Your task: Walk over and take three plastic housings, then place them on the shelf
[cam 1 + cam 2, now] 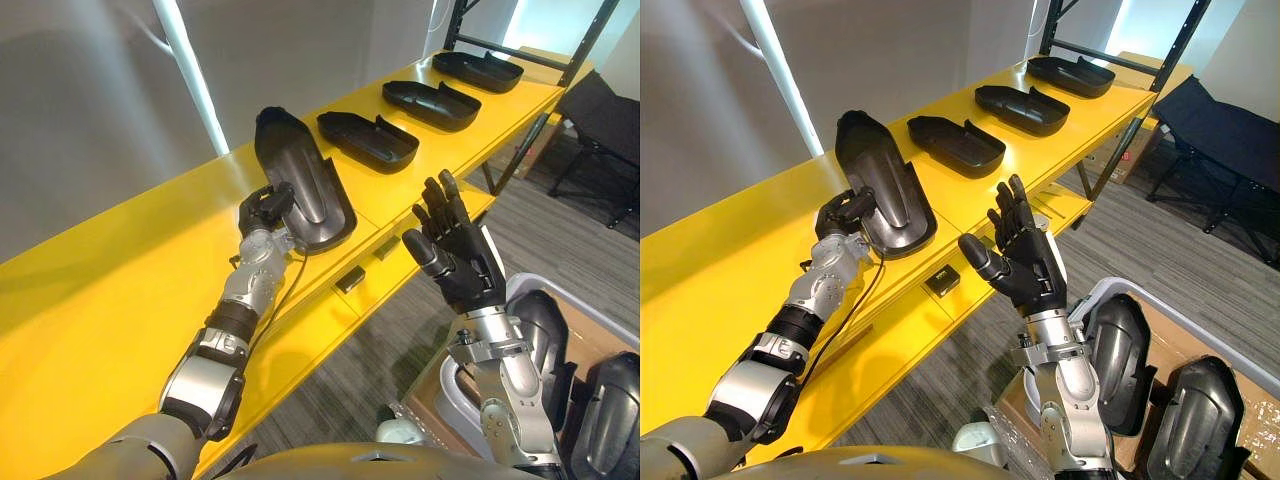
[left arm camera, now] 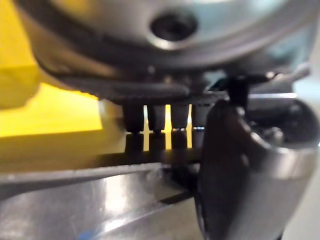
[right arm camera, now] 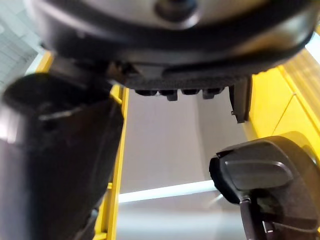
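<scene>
Plastic housing [image 1: 300, 170] is held tilted above the yellow shelf [image 1: 110, 280], its left side gripped by the left hand [image 1: 265, 208] (right hand [image 1: 462, 255] spread, empty); released near the front edge, it may slide off.

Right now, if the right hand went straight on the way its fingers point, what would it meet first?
Likely the grey wall behind the yellow shelf; the open right hand points above the shelf, beside the housing the left hand holds. Depth unclear.

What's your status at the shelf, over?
Left robot hand shut on left side of a housing held tilted above the yellow shelf. Right robot hand open, raised, empty. Three more housings farther along; nothing blocking.
</scene>
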You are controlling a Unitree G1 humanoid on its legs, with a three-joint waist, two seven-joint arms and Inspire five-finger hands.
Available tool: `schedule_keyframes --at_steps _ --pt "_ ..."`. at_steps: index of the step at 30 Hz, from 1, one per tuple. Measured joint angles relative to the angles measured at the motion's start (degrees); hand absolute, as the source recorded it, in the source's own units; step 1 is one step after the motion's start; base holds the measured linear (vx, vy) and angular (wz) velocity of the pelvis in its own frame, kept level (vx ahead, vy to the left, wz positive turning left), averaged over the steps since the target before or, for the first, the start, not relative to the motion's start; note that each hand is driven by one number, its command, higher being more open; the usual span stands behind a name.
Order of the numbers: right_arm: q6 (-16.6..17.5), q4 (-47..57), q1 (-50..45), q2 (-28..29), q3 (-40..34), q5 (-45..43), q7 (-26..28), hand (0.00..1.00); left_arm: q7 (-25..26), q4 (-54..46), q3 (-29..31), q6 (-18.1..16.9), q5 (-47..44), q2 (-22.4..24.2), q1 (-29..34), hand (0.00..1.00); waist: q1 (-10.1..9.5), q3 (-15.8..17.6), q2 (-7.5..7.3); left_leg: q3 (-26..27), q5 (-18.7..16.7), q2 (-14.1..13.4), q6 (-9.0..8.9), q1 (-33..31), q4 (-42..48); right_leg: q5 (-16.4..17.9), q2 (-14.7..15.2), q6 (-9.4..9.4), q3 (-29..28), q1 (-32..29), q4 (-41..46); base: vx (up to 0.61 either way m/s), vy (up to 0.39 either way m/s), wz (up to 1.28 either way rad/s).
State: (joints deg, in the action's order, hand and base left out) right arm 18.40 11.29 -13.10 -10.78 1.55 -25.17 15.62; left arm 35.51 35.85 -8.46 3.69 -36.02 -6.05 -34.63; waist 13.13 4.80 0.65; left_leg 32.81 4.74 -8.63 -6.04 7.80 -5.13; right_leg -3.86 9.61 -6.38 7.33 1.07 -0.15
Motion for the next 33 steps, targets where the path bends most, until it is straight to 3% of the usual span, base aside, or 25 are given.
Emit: schedule_keyframes --at_steps 7,19,26,33 --pt "0.0 -0.3 0.0 0.0 1.4 0.0 0.1 1.00 5.5 2.9 0.7 0.2 5.4 0.8 -1.6 0.00 0.98 -0.5 -1.28 0.3 0.0 -0.1 0.00 0.3 0.0 -0.1 -0.1 -0.06 -0.6 0.0 0.0 0.00 0.001 -0.03" --pt "0.0 -0.3 -1.6 -0.4 1.5 -1.0 0.6 1.00 15.6 6.2 9.0 2.4 18.9 -1.1 -3.2 0.00 1.33 -0.5 -1.39 0.6 0.2 0.0 0.00 0.0 0.0 -0.3 -0.4 -0.32 -1.0 -0.4 0.0 0.00 0.000 -0.02" --pt "0.0 -0.1 -1.8 -0.2 1.5 -1.0 1.6 1.00 14.4 4.0 9.5 5.3 20.6 -2.9 -3.4 0.00 1.32 -0.5 -1.18 0.4 0.4 -0.3 -0.10 -0.8 0.2 -0.5 -0.7 -0.13 -0.3 -0.9 0.0 0.00 -0.002 0.02" --pt "-0.1 0.0 -1.8 -0.3 1.4 -1.0 1.5 1.00 8.6 4.2 9.1 6.9 18.4 -3.1 -3.4 0.00 1.27 -0.5 -1.06 0.3 0.4 -0.4 -0.13 -0.8 0.2 -0.5 -0.7 -0.08 -0.5 -0.9 -0.2 0.00 0.000 -0.01"
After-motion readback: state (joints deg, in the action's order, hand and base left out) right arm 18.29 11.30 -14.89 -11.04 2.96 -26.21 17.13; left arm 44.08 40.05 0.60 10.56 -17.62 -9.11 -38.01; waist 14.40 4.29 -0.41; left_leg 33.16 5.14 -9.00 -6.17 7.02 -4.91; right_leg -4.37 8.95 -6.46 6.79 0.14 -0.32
